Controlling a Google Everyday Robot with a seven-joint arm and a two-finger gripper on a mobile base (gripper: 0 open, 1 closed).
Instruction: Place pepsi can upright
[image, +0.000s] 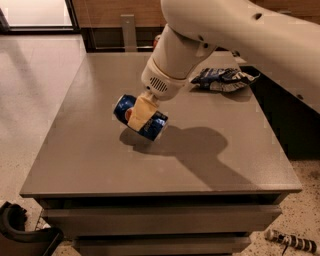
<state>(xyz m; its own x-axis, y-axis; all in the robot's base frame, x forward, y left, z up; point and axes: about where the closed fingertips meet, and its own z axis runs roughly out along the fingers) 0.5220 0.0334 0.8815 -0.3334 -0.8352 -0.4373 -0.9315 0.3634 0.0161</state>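
The pepsi can (141, 117) is a small blue can with a bit of red logo showing. It is tilted, lying roughly sideways, lifted a little above the grey table (100, 160) near its middle. My gripper (139, 115) comes down from the big white arm and is shut on the pepsi can, one tan finger (140, 113) across the can's body. The other finger is hidden behind the can. The can's shadow lies on the table just below it.
A blue-and-white snack bag (223, 79) lies at the table's far right. A bit of an orange can (157, 40) shows behind the arm at the back. The arm's shadow falls right of the can. Floor surrounds the table; dark objects lie at the bottom corners.
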